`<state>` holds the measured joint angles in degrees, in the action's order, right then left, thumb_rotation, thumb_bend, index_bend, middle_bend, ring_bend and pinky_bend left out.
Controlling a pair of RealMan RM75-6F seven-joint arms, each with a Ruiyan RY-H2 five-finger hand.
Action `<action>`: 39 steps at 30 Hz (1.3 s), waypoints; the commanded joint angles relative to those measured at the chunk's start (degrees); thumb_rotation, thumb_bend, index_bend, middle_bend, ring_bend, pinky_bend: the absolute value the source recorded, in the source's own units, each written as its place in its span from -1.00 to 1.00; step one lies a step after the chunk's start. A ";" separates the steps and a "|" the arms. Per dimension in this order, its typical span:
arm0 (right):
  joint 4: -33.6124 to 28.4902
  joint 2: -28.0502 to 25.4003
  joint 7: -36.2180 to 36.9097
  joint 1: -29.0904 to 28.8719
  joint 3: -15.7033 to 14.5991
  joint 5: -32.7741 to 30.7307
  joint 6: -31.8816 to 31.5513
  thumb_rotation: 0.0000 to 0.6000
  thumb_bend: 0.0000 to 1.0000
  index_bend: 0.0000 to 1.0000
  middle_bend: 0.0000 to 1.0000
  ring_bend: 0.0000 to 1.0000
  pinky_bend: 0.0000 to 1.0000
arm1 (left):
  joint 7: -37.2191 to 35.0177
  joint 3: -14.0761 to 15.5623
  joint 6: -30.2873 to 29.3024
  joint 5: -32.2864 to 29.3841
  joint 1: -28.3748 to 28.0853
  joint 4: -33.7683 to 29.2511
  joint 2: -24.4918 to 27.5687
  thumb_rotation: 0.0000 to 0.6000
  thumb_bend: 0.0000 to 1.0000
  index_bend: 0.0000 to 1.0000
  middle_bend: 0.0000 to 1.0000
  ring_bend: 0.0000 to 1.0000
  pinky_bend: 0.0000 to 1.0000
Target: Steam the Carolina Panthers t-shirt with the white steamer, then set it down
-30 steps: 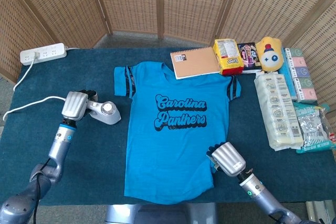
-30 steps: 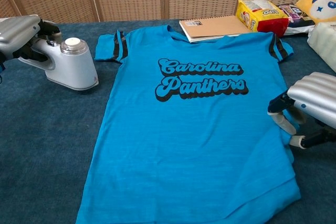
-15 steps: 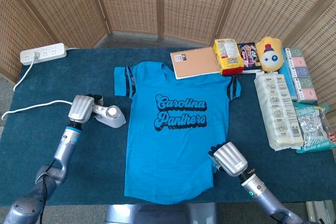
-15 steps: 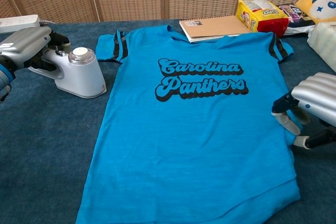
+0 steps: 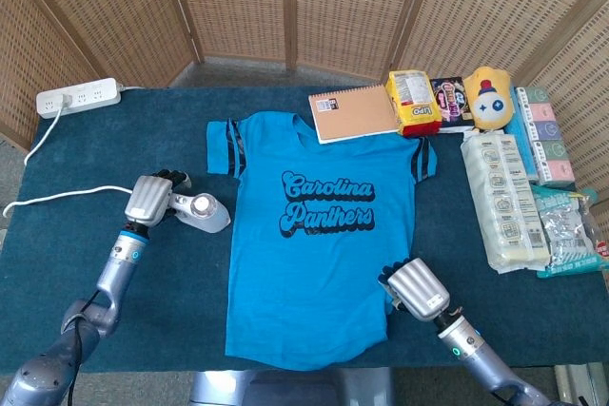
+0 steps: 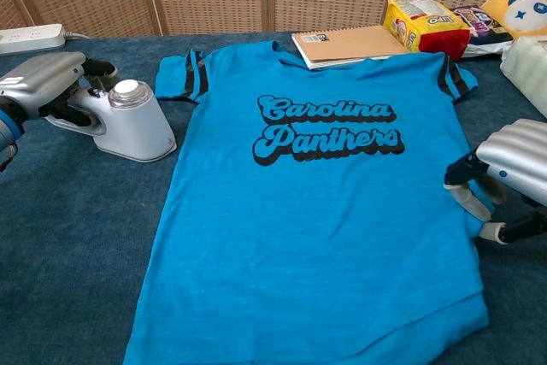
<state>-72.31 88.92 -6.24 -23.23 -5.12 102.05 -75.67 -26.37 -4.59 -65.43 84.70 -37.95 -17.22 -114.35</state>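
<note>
L robot hand (image 6: pixel 43 83) gripping, R robot hand (image 6: pixel 513 173) fingers curled, low.

The t-shirt (image 5: pixel 309 235) lies mid-frame on the table (image 5: pixel 143 145). The steamer (image 5: pixel 200 211) sits just left of it, the notebook (image 5: pixel 354 112) at its upper edge, the power strip (image 5: pixel 78 98) upper left, packages (image 5: pixel 504 199) right.

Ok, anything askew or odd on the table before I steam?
One thing: the notebook overlaps the t-shirt at its collar. The shirt lies flat. The left hand holds the steamer upright beside the left sleeve.
</note>
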 commanded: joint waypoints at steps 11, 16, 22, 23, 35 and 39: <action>-0.21 -0.11 -0.07 0.09 -0.04 0.11 -0.27 1.00 -0.10 0.47 0.30 0.41 0.49 | 2.44 0.28 0.08 0.14 0.58 -5.74 3.53 0.50 -0.57 -0.69 -0.52 -0.61 -0.30; -0.33 -0.13 -0.15 0.00 -0.02 0.23 -0.26 1.00 -0.10 0.47 0.30 0.41 0.49 | 4.09 0.10 0.07 -0.14 1.04 -9.59 5.92 0.20 -0.61 -0.82 -0.62 -0.71 -0.40; -0.51 -0.03 -0.30 -0.03 0.02 0.25 -0.24 1.00 -0.10 0.47 0.30 0.41 0.49 | 6.12 -0.04 -1.02 -0.21 1.84 -13.80 8.45 0.08 -0.62 -0.87 -0.66 -0.75 -0.44; -0.53 -0.01 -0.33 -0.03 0.00 0.27 -0.24 1.00 -0.10 0.47 0.30 0.41 0.49 | 6.43 -0.08 -1.00 -0.29 1.93 -14.25 8.71 0.08 -0.62 -0.88 -0.67 -0.76 -0.44; -0.82 -0.18 -0.61 0.28 -0.13 0.24 -0.49 1.00 -0.10 0.47 0.30 0.41 0.49 | 9.16 -0.15 -1.27 -0.56 2.88 -16.46 9.60 0.04 -0.62 -1.00 -0.72 -0.81 -0.46; -0.91 -0.19 -0.65 0.27 -0.15 0.32 -0.50 1.00 -0.10 0.47 0.30 0.41 0.49 | 9.12 -0.11 -2.02 -0.41 3.32 -17.18 10.08 0.02 -0.62 -1.00 -0.72 -0.81 -0.47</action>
<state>-73.20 88.74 -6.90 -22.96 -5.26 102.35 -76.17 -17.24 -4.71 -67.38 84.26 -34.68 -34.34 -104.33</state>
